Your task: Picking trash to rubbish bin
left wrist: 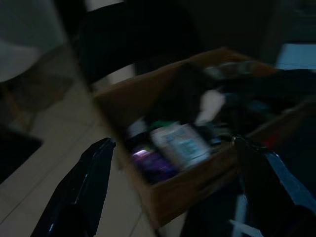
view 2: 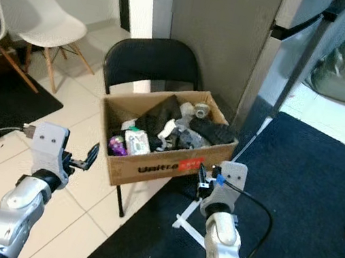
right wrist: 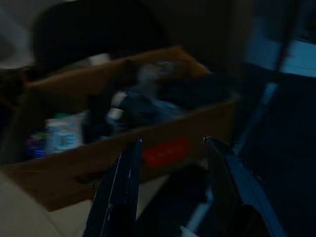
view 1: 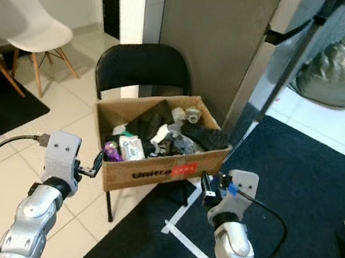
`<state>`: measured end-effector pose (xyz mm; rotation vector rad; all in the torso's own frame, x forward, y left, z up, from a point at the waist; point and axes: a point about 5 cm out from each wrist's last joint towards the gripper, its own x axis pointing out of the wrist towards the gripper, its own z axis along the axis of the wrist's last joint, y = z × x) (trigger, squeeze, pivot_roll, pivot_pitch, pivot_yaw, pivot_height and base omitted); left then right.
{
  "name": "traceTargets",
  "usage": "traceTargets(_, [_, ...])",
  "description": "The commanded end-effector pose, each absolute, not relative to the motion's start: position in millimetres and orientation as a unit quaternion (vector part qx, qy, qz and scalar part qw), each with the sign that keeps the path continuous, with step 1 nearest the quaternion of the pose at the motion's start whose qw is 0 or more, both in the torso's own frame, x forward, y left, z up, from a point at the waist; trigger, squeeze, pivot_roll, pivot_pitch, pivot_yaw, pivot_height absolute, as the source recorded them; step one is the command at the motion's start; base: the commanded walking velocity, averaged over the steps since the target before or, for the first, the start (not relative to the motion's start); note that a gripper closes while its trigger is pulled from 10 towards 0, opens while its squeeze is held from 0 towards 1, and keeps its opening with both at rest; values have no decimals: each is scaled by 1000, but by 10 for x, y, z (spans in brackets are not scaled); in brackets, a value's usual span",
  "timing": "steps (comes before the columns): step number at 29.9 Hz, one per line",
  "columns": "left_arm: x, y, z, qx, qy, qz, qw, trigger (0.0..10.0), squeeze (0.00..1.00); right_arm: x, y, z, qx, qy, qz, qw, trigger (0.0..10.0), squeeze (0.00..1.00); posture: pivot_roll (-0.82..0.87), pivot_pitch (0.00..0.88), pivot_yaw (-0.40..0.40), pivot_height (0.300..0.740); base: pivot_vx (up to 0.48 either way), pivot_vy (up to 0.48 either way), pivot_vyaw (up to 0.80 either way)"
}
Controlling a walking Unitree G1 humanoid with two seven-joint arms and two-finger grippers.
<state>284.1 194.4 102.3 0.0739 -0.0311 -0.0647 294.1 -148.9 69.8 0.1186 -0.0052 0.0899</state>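
A brown cardboard box (view 1: 152,173) with a red label stands on a black folding chair (view 1: 145,65). It is full of trash: a white packet (view 1: 132,147), a purple wrapper (view 1: 112,152), dark cloth and crumpled plastic. My left gripper (view 1: 93,170) hovers open just off the box's left front corner, holding nothing. By the box's right front corner my right gripper (view 1: 207,185) is open too. Both wrist views are dark and blurred; the box (left wrist: 197,182) lies beyond the left fingers (left wrist: 94,173) and the right fingers (right wrist: 123,177).
White chairs (view 1: 28,22) stand at the far left on pale tiles. A dark blue carpet (view 1: 301,190) with a white tape line (view 1: 183,240) covers the right floor. A grey-green bag (view 1: 341,71) and a slanting pole (view 1: 293,63) are at the back right.
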Motion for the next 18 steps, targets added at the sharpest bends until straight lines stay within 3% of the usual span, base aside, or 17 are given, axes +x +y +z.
traceTargets(1, [2849,1890,991,37,-12,-39,998,10000,0,2883,-1536,594,62,16,34,997,10000,0,-34,69,-2,740,0,0,-800])
traceTargets(18, [2864,1903,978,41,-8,-32,999,10000,0,2861,-1552,512,60,36,15,997,10000,0,-27,73,5,740,0,0,-800])
